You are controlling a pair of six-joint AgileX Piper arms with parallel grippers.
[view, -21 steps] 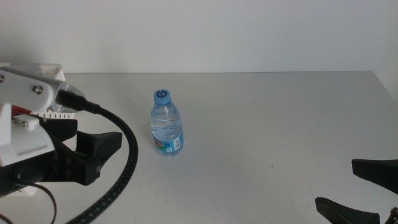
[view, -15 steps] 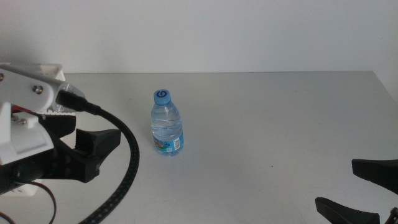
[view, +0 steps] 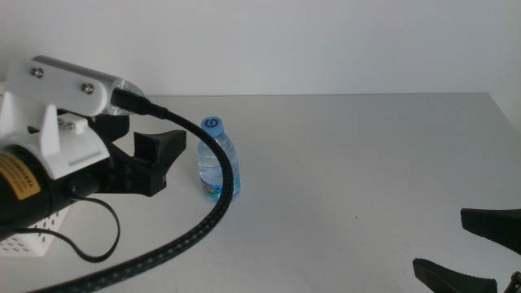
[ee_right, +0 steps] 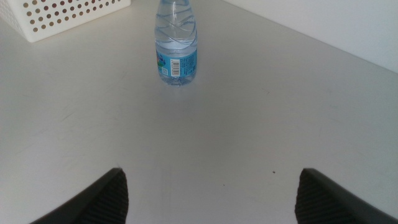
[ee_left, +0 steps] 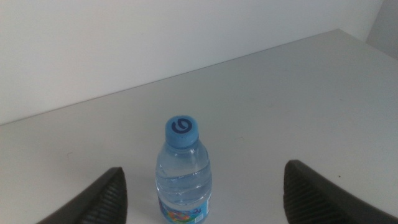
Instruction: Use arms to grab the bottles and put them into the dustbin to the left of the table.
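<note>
Left gripper (ee_left: 199, 193) nearer bottle (ee_left: 183, 171), probably.

Few markings, and no words that can be read.

The water bottle (ee_left: 183, 176) has a blue cap (ee_left: 182, 129) bearing a dark swirl sign, like a letter G or the digit 6, seen in the left wrist and middle views. Its blue label (ee_right: 176, 64) carries a barcode in the right wrist view; the digits are too small to read. A yellow sticker (view: 18, 177) on the left arm (view: 49, 175) has dark print too blurred to read.
</note>
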